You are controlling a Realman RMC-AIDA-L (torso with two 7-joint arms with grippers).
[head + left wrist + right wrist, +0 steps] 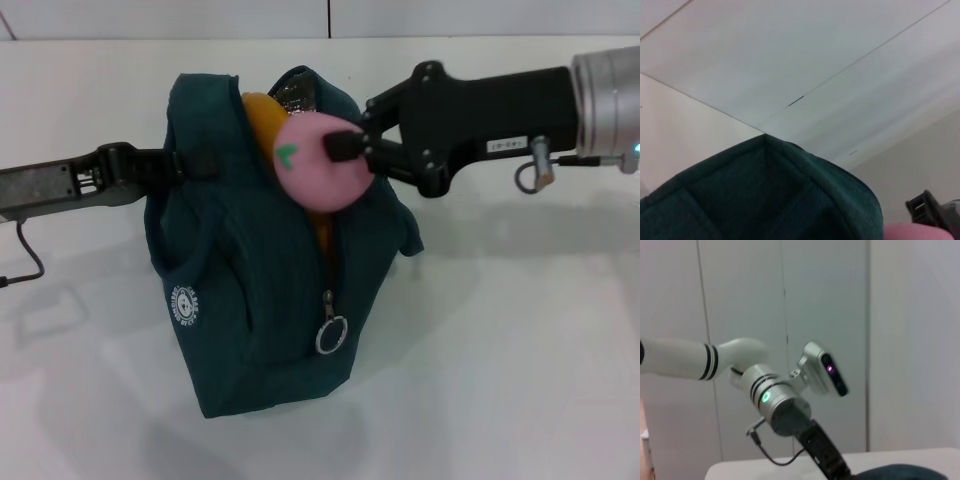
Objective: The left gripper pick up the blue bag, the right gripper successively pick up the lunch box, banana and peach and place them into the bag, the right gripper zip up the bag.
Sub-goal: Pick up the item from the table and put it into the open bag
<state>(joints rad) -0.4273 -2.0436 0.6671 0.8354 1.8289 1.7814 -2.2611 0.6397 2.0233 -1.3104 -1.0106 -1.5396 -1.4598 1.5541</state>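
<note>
Bag (pixel 255 300) on white table (pixel 520 380)

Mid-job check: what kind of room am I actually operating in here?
Probably a lab or test cell rather than a home: a plain white table, bare pale wall panels behind, and nothing staged but the task props, the blue bag held by the left gripper and the peach in the right gripper.

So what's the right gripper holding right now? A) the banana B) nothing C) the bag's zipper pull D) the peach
D: in the head view the right gripper is shut on the pink peach at the open top of the bag, while the zipper pull hangs free lower down and the banana already sits inside.
</note>
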